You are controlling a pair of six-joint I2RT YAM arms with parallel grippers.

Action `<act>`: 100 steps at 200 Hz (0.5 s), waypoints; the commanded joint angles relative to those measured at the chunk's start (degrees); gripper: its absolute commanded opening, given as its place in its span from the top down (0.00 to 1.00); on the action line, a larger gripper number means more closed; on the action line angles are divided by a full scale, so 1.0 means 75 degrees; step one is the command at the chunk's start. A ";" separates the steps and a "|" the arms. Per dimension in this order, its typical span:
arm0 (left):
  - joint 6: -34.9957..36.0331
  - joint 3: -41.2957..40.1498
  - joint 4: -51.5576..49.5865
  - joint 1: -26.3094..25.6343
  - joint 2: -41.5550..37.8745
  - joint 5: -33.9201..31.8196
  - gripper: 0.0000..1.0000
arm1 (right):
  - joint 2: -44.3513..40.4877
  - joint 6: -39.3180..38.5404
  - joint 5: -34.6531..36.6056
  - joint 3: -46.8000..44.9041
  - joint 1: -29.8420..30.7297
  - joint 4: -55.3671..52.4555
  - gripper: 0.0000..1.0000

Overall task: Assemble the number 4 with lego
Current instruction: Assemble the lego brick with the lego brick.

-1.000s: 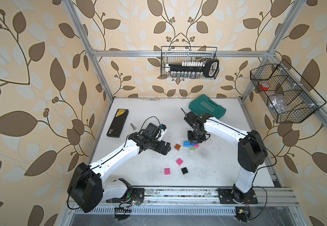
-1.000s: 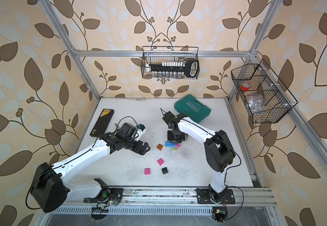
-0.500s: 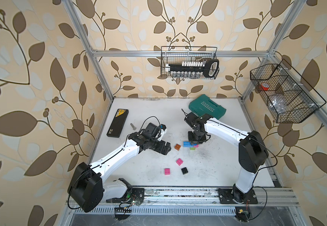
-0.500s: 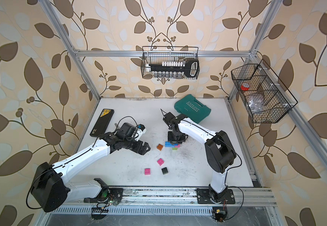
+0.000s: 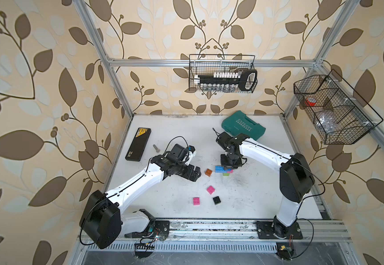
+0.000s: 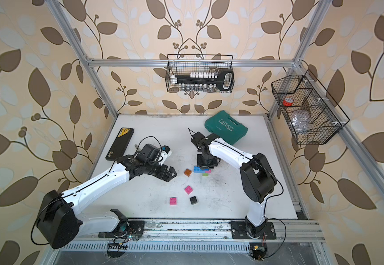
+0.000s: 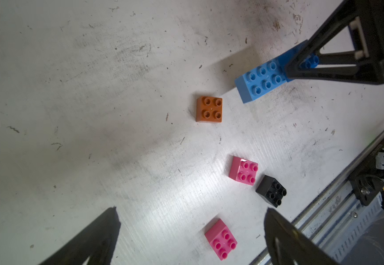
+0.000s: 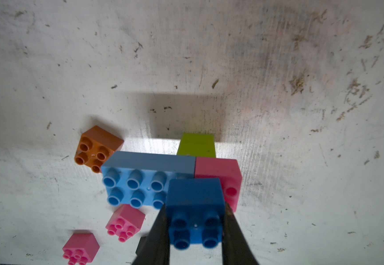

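Placing step: the right end effector (image 8: 195, 231) clenches a small dark-blue studded plastic brick (image 8: 194, 202), the long light-blue brick (image 8: 136, 183) just beneath it; next, align studs and press down. The left end effector (image 7: 191, 211) gapes empty.

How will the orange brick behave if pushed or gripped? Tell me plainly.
The orange brick looks like rigid moulded plastic, so it should stay stiff in a grip. It sits flat and squat on the table, so a push would probably slide it, not roll or tip it. Its smooth sides may be slightly slippery.
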 commanded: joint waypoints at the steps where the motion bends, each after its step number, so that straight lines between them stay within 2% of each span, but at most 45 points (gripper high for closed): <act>1: 0.0011 0.0342 0.0034 0.0074 0.0055 0.0183 0.01 | 0.0594 -0.0103 0.0360 -0.0076 0.0111 -0.0365 0.89; 100: 0.0011 0.0342 0.0018 0.0088 0.0046 0.0191 0.01 | 0.1066 -0.0168 0.0809 -0.0271 0.0382 -0.0303 0.89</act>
